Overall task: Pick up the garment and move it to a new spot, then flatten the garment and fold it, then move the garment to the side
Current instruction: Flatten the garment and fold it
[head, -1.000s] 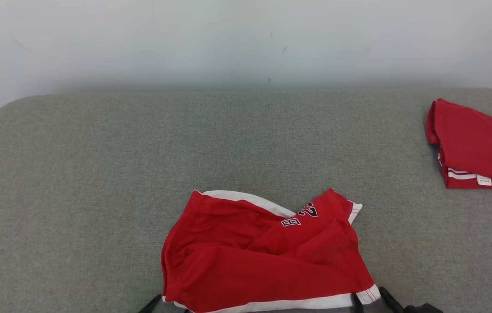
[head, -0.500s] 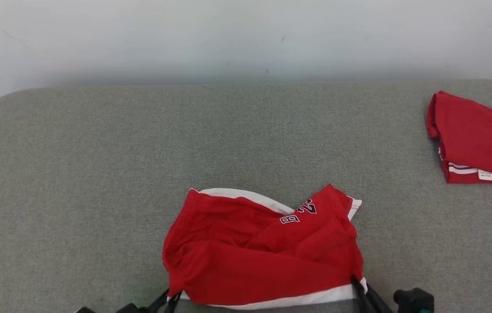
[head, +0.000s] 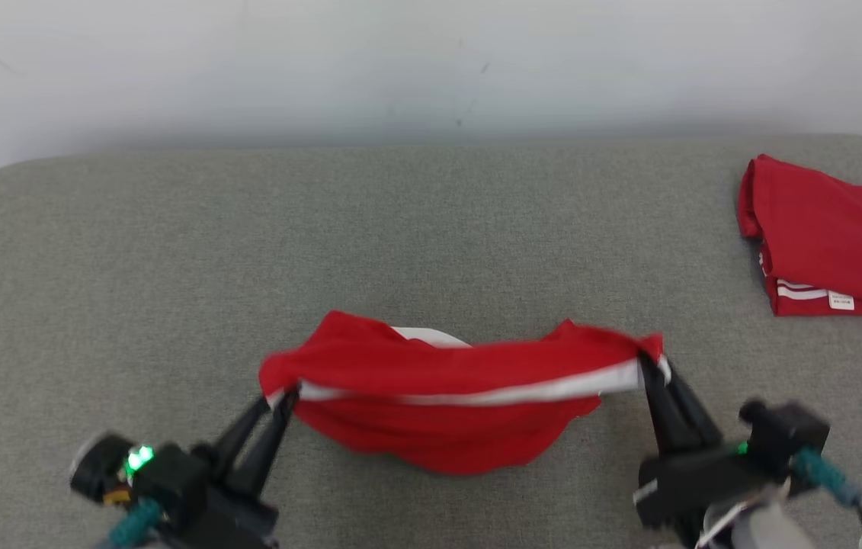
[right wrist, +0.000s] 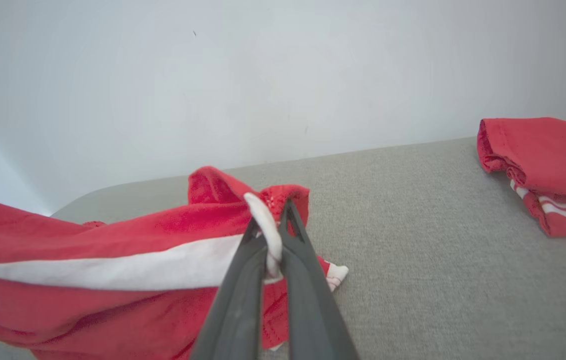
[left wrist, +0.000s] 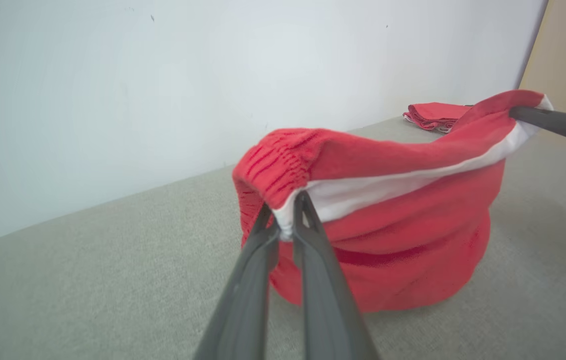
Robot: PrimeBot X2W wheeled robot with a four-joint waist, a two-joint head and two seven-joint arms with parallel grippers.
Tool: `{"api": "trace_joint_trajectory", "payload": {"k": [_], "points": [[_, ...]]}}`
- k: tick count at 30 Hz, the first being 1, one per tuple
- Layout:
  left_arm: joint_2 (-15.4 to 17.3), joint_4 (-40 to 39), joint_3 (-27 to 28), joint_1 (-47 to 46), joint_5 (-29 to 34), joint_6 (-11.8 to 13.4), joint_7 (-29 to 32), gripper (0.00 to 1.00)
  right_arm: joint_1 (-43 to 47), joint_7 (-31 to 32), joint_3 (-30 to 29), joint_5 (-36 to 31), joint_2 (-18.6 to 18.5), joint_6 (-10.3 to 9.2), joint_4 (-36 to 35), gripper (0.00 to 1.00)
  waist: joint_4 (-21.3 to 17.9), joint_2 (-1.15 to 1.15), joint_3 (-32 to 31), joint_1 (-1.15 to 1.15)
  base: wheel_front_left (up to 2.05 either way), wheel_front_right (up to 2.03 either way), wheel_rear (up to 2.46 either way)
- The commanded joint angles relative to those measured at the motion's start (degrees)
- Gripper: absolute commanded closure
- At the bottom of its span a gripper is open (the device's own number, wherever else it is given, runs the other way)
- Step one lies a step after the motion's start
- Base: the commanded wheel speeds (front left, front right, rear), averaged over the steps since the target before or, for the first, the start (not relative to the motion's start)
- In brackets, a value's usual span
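Head view: nearest the camera, the left gripper (head: 284, 398) and right gripper (head: 650, 367) each pinch closed on the white-banded edge of the red garment (head: 446, 435). It hangs stretched between them, its lower part sagging to the grey padded surface (head: 171, 267). Farther right lies folded red clothing (head: 827, 244), before a white wall (head: 400, 61).

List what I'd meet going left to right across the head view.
left end effector → shorts → right end effector → folded jersey
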Motion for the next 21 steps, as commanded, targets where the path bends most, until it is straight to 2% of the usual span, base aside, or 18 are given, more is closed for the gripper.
{"api": "trace_joint_trajectory", "payload": {"k": [1, 8, 13, 17, 21], "points": [[1.03, -0.83, -0.04, -2.81, -0.90, 0.12, -0.17, 1.00, -2.67, 0.73, 0.27, 1.69, -0.66, -0.15, -0.64, 1.00, -0.58, -0.01, 0.66, 0.00, 0.00, 0.00, 0.00], [6.16, -0.49, -5.84, -22.45, -6.94, 0.12, 1.19, 1.00, -18.36, 6.99, -1.12, 8.65, -1.02, -0.15, 0.00, 1.00, -1.18, -0.01, 6.49, 0.00, 0.00, 0.00, 0.00], [7.51, 2.91, -8.21, -41.22, -14.68, 0.12, 4.34, 1.00, -35.13, 13.17, -4.82, 12.19, 0.30, -0.15, 3.70, 1.00, -1.87, -0.01, 14.14, 0.00, 0.00, 0.00, 0.00], [8.12, 7.03, -10.16, -56.45, -20.22, 0.12, 6.36, 1.00, -50.41, 17.21, -7.50, 11.18, 0.87, -0.15, 8.15, 1.00, -2.27, -0.01, 19.85, 0.00, 0.00, 0.00, 0.00], [8.52, 11.35, -13.61, -70.40, -22.79, 0.12, 7.30, 1.00, -64.72, 19.02, -9.19, 8.98, 1.84, -0.15, 12.33, 1.00, -2.94, -0.01, 24.54, 0.00, 0.00, 0.00, 0.00]]}}
